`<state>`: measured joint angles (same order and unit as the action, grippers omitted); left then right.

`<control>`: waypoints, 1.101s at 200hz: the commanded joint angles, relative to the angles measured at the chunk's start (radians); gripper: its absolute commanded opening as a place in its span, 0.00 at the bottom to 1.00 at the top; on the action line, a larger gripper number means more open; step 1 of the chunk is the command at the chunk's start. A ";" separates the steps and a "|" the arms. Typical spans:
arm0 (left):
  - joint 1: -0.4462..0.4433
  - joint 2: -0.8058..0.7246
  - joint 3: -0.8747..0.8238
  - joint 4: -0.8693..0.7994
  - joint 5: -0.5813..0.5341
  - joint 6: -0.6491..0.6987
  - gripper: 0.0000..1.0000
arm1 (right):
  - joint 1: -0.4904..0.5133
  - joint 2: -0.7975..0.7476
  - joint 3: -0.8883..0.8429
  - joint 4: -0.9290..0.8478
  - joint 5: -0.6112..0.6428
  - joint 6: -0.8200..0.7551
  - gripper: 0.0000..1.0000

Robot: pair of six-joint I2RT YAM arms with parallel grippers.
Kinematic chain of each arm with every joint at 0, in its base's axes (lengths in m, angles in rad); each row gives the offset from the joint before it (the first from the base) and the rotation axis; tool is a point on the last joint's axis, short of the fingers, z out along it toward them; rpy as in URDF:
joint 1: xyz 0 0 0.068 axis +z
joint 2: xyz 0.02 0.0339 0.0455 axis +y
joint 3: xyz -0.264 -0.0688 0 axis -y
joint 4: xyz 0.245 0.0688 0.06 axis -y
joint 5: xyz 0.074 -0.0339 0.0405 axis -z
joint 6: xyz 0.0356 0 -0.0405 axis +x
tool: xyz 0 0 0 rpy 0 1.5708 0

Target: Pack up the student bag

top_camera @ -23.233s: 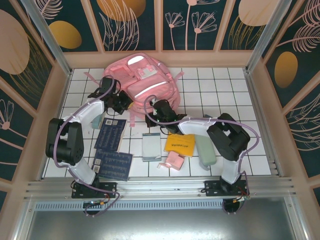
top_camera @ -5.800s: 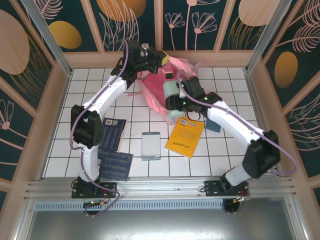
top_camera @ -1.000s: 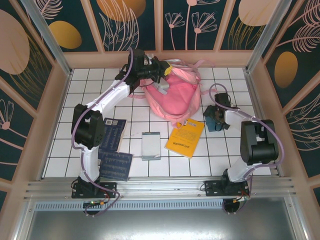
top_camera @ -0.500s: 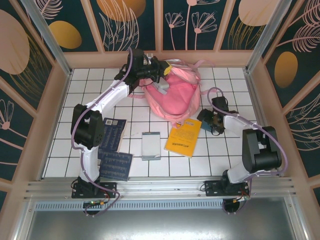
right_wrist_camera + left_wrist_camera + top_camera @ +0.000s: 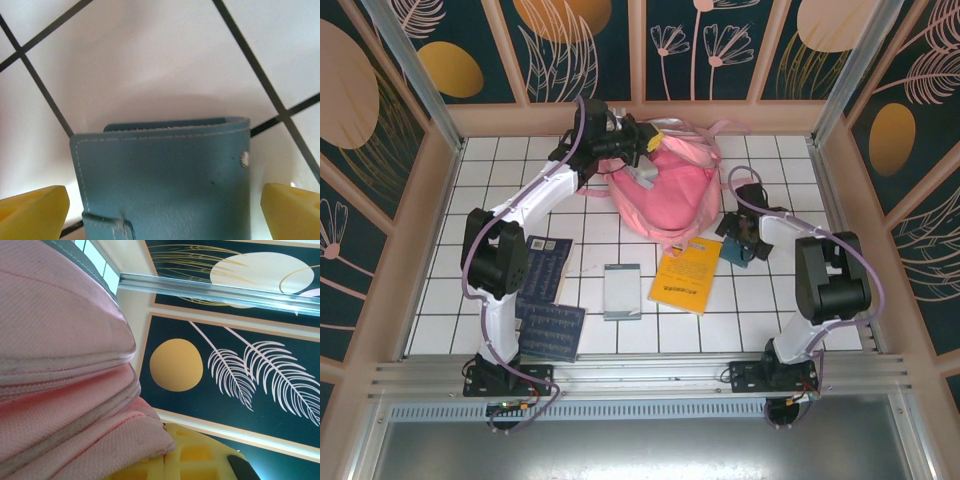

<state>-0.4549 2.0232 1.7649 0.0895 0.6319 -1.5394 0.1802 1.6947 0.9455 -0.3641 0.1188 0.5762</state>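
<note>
Backdrop: dark teal wall panels [image 5: 740,50] with gold discs and pale leaf drawings, framed in pink wood, closing in three sides of a white tiled table [image 5: 500,170].
Student bag: the student bag [image 5: 670,190] lies toward the far middle of the table, a rumpled pink heap with a strap trailing from its far right corner.
Left gripper: the left gripper [image 5: 648,140] sits at the bag's far left upper edge. Its jaws are closed, and in the wrist view folds of pink bag fabric are bunched against a yellow finger pad [image 5: 190,460], so it appears to be pinching the bag's cloth.
Right gripper: the right gripper [image 5: 742,236] is down at the table just right of the bag's near end, jaws spread wide. It grips nothing.
Teal wallet: the teal wallet [image 5: 165,175], with stitched edges and a small snap, lies flat on the tiles between the right gripper's yellow fingertips [image 5: 30,210]. There is a clear gap on one side; on the other I cannot tell whether the tip touches it.
Yellow book: the yellow book [image 5: 688,275] is at the bag's near edge, its far corner against or under the pink fabric.
Grey notebook: the grey notebook [image 5: 622,292] is nearer than the bag, just left of the yellow book.
Dark blue books: one dark blue book [image 5: 542,268] and a second blue book [image 5: 548,330] lie well left of and nearer than the bag, by the left arm.
</note>
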 commanded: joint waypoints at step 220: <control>0.035 -0.038 0.020 0.076 -0.003 -0.026 0.00 | 0.159 -0.386 0.087 0.033 -0.136 -0.018 0.58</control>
<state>-0.4335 2.0167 1.7500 0.1116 0.6464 -1.5429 0.3073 1.3502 0.9871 -0.4248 0.1684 0.5350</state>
